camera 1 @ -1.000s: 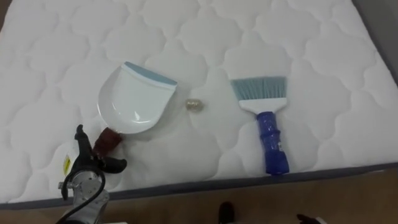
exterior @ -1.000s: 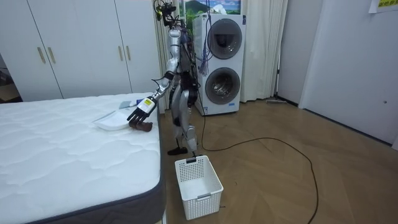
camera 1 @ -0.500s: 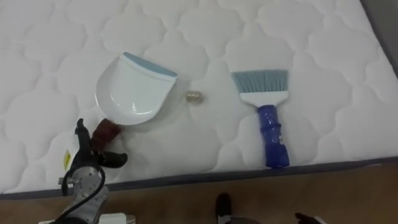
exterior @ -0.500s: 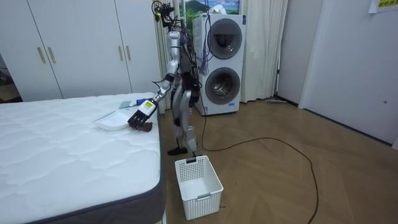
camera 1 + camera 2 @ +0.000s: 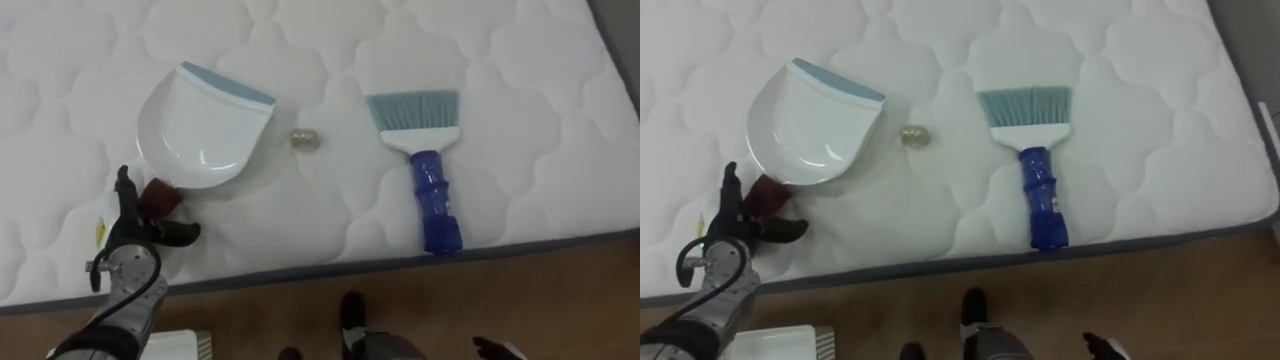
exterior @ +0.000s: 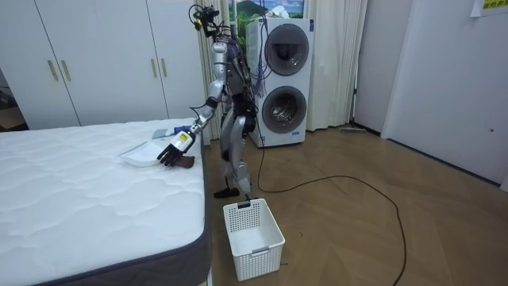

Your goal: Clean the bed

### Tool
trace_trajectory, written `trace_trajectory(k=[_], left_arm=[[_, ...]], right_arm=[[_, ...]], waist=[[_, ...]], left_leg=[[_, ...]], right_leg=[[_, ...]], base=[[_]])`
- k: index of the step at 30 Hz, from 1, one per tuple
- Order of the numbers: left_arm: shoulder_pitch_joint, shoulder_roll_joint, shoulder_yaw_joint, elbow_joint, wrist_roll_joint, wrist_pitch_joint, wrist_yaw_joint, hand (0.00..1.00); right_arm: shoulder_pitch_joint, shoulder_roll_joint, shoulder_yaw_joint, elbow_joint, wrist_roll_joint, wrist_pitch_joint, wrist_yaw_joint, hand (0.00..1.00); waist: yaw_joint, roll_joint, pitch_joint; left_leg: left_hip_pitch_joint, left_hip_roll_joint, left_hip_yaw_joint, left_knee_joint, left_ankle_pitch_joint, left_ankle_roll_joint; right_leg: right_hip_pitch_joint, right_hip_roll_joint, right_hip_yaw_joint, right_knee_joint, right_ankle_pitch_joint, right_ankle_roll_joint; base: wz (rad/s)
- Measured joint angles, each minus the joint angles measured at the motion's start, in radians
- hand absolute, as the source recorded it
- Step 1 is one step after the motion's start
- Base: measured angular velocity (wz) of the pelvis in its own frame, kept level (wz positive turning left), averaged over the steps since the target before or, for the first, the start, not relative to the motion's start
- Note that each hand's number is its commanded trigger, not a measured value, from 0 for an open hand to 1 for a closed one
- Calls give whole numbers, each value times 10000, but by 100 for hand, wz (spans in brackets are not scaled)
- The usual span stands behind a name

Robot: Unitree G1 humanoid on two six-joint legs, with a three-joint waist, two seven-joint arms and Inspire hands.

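Observation:
A white dustpan [image 5: 200, 130] with a blue lip lies on the quilted mattress [image 5: 520, 80], its dark red handle [image 5: 158, 197] pointing toward the bed's edge. My left hand [image 5: 135, 245] hovers just short of that handle, open, with straight fingers and the thumb spread to the side; it holds nothing. A small crumpled scrap [image 5: 305, 139] lies beside the dustpan's lip. To its right rests a brush [image 5: 428, 190] with pale blue bristles and a blue handle. A dark bit of my right hand [image 5: 490, 350] shows at the bottom edge. In the room view I stand at the bed's side, left hand [image 6: 171, 151] over the dustpan [image 6: 143, 156].
The mattress edge [image 5: 300, 275] runs along the lower part of the eye views, with wooden floor below it. A white basket [image 6: 252, 226] stands on the floor near the bed's corner. Stacked washing machines [image 6: 284, 79] are behind me, and wardrobes [image 6: 103, 56] beyond the bed.
My left hand has dropped a little and edged closer to the dustpan's handle. The eye views have shifted, so the bed's edge now sits higher. The dustpan, scrap and brush lie as before.

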Motion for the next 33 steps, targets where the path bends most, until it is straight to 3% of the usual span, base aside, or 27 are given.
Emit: trace_trajectory(k=[4, 9, 12, 17, 24, 25, 26, 27, 33], left_arm=[[-225, 51, 33, 26, -179, 10, -235, 0], [-315, 364, 27, 51, -193, 29, -331, 0], [-491, 444, -127, 252, -242, 35, -419, 0], [-762, 713, -163, 318, -252, 191, -1054, 0], [-819, 748, -166, 311, -252, 428, -1607, 2], [-862, 749, -168, 311, -253, 524, -1714, 11], [-881, 754, -168, 317, -253, 588, -1803, 49], [-886, 761, -170, 343, -249, 631, -1853, 100], [-1148, 895, -134, 889, -235, 1105, -2058, 100]], right_arm=[[46, -9, 139, -5, -1, 20, -10, 0], [73, -15, 136, -63, -67, 158, -75, 0], [76, -31, 137, -179, -230, 430, -65, 0], [155, -45, 132, -534, -257, 522, -40, 0], [144, -56, 132, -623, -258, 686, 32, 0], [139, -60, 131, -621, -258, 771, 22, 0], [139, -64, 131, -621, -258, 826, 20, 0], [139, -64, 133, -621, -256, 848, 21, 0], [42, -69, 130, -621, -314, 991, -2, 0]], waist=[[-63, -27, 45], [-261, -55, 73], [-315, -47, 96], [-303, -28, 110], [-253, -8, 111], [-233, 3, 110], [-221, 11, 111], [-213, 17, 110], [-220, 66, 114]], left_leg=[[-245, 15, 114, 139, -47, 66], [-612, -4, 187, 345, -85, 123], [-785, -11, 196, 541, -135, 160], [-1041, 13, 222, 932, -247, 234], [-981, 14, 262, 988, -256, 259], [-961, 14, 258, 990, -256, 258], [-933, 14, 261, 987, -256, 257], [-910, 15, 270, 981, -256, 257], [-585, 5, 492, 841, -256, 261]], right_leg=[[-272, -39, 50, 149, -20, 27], [-642, -100, 53, 292, -15, 56], [-779, -160, 1, 435, -14, 59], [-954, -168, 29, 601, -2, 107], [-915, -187, 49, 610, 56, 128], [-915, -187, 50, 617, 52, 123], [-903, -183, 61, 624, 49, 118], [-884, -177, 72, 625, 47, 116], [-735, -162, 274, 681, 43, 121]], base=[[-1], [-3], [0], [-1], [-3], [0], [0], [-4], [-10]])
